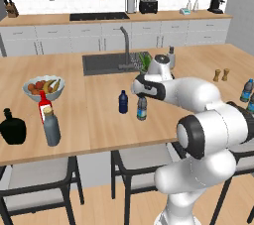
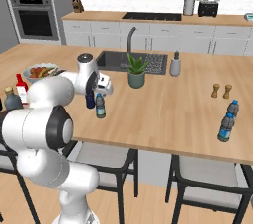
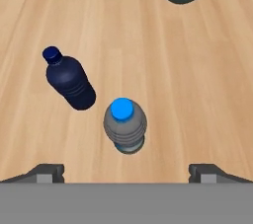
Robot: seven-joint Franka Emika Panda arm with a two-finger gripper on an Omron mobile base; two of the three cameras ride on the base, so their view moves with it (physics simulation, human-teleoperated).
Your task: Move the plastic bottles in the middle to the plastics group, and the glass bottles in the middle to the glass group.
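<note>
Kitchen island worktop (image 1: pixel 99 125) of pale wood: the pincer (image 3: pixel 126 168) hangs wide open and empty above the clear bottle (image 1: pixel 142 108), which stands upright mid-worktop just beside the navy bottle (image 1: pixel 123 102). At the worktop's left end the grey bottle (image 1: pixel 51 126) stands near the red bottle (image 1: pixel 44 105) and black bottle (image 1: pixel 12 128), a fruit bowl (image 1: pixel 43 88) behind them; two water bottles (image 2: pixel 228 121) stand close together at the right end
</note>
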